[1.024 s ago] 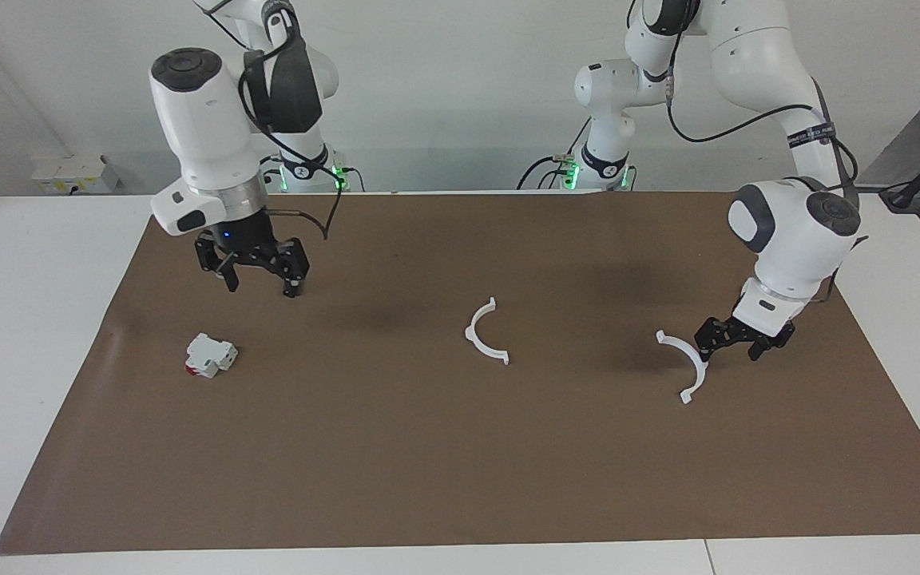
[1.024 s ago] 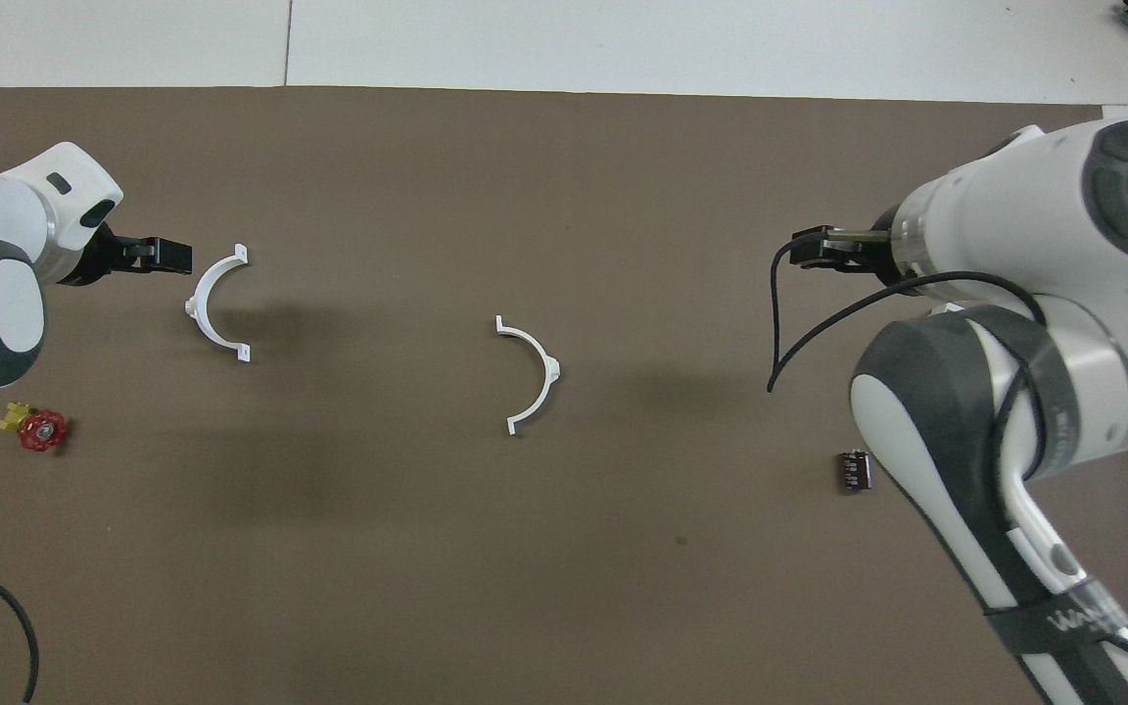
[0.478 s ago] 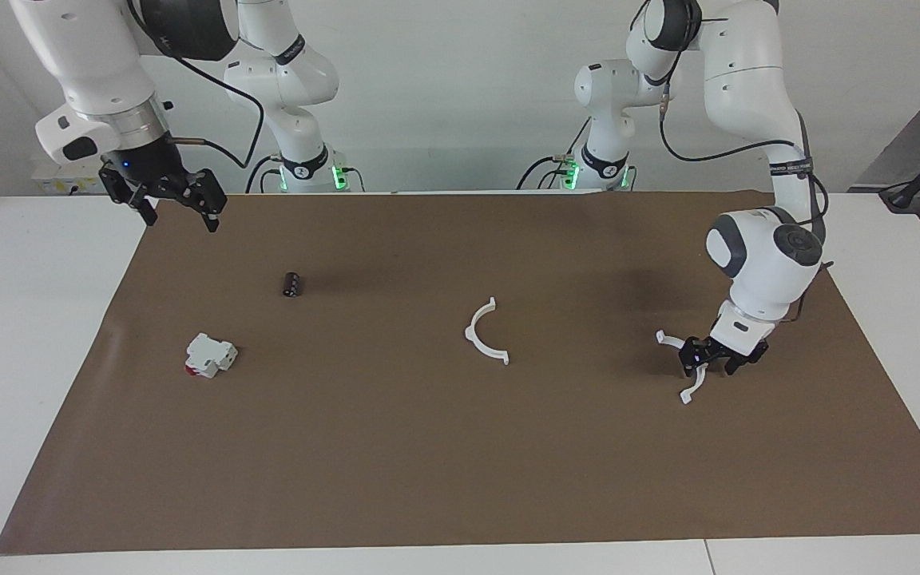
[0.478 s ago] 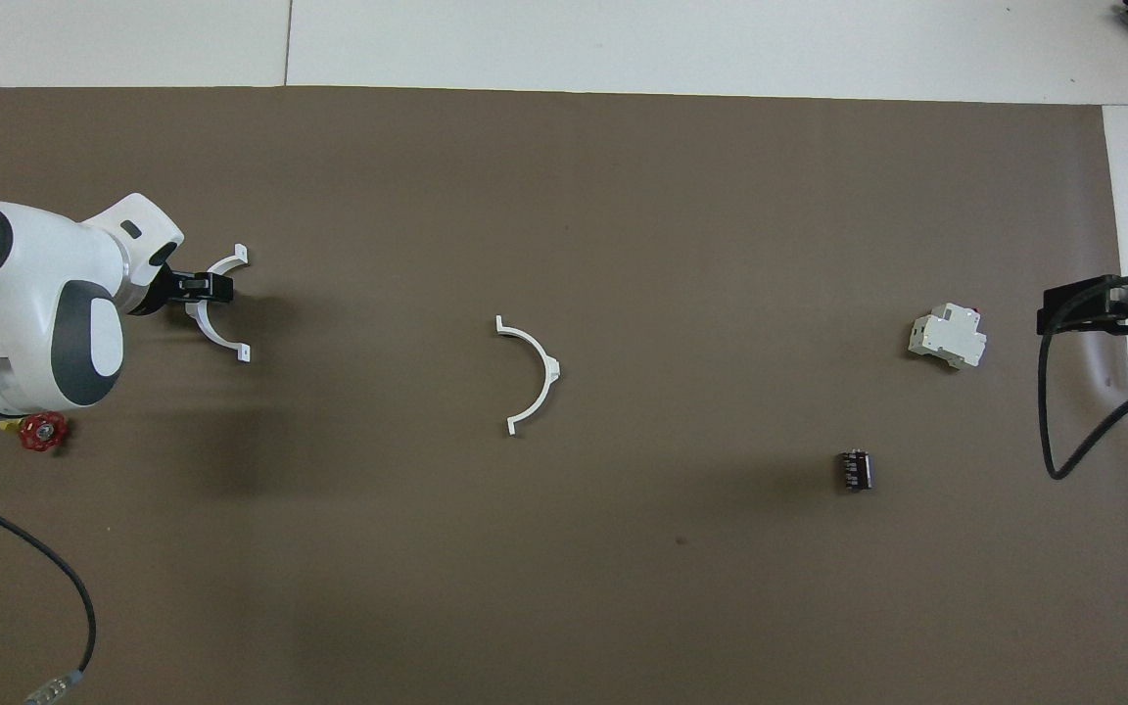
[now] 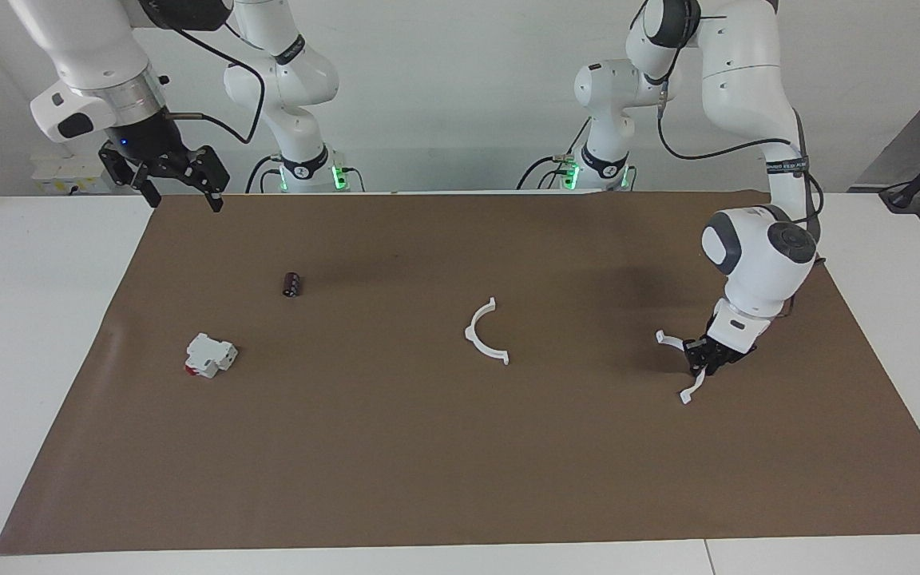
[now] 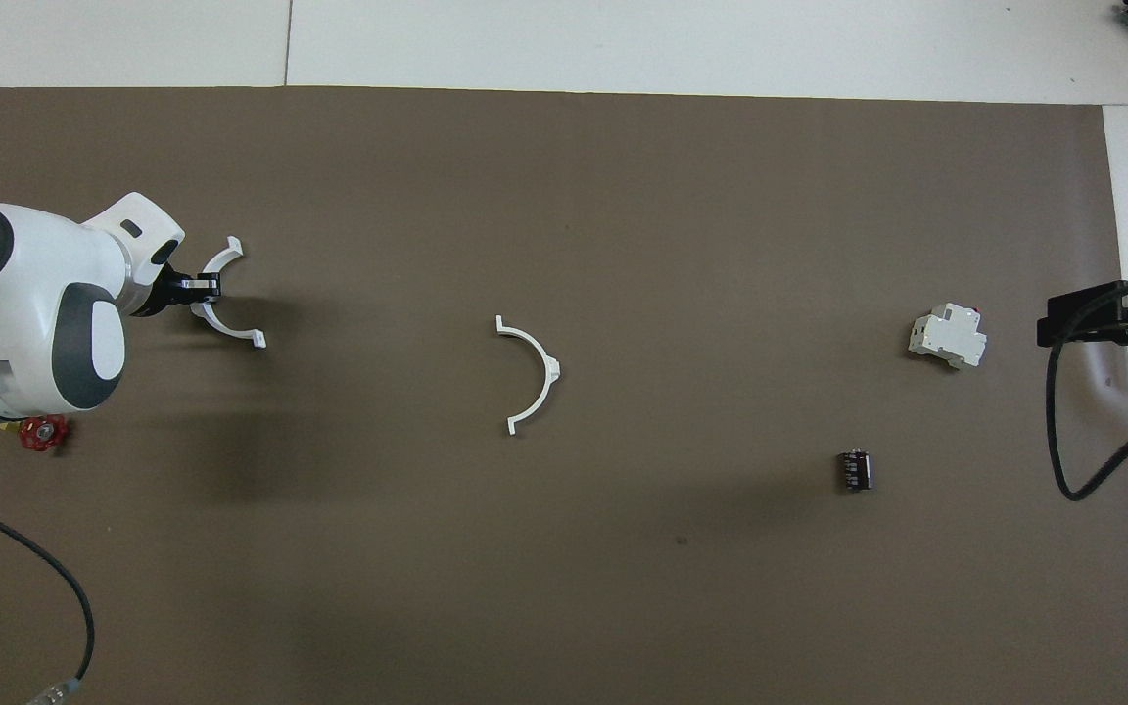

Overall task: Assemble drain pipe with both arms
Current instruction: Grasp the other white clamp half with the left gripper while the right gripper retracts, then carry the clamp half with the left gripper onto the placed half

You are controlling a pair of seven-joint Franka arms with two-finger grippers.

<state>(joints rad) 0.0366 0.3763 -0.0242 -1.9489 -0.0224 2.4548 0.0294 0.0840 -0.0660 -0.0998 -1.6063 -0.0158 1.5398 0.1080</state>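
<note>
One white half-ring arc [image 5: 670,340] of the drain pipe lies on the brown mat toward the left arm's end. My left gripper [image 5: 703,361] is down at the mat and shut on the middle of this arc; it also shows in the overhead view [image 6: 194,286], with the arc [image 6: 229,331] sticking out both ways. The second half-ring arc [image 5: 484,335] lies free in the middle of the mat [image 6: 537,367]. My right gripper [image 5: 166,182] is open and empty, raised over the mat's edge at the right arm's end [image 6: 1103,323].
A white blocky part with a red end [image 5: 209,355] and a small black cylinder [image 5: 291,283] lie toward the right arm's end. A red handwheel [image 6: 40,432] lies by the left arm. The right arm's cable [image 6: 1073,460] hangs over the mat's edge.
My left gripper came down and closed on the arc, which turned slightly. My right gripper rose and drew back to the mat's edge, uncovering the black cylinder.
</note>
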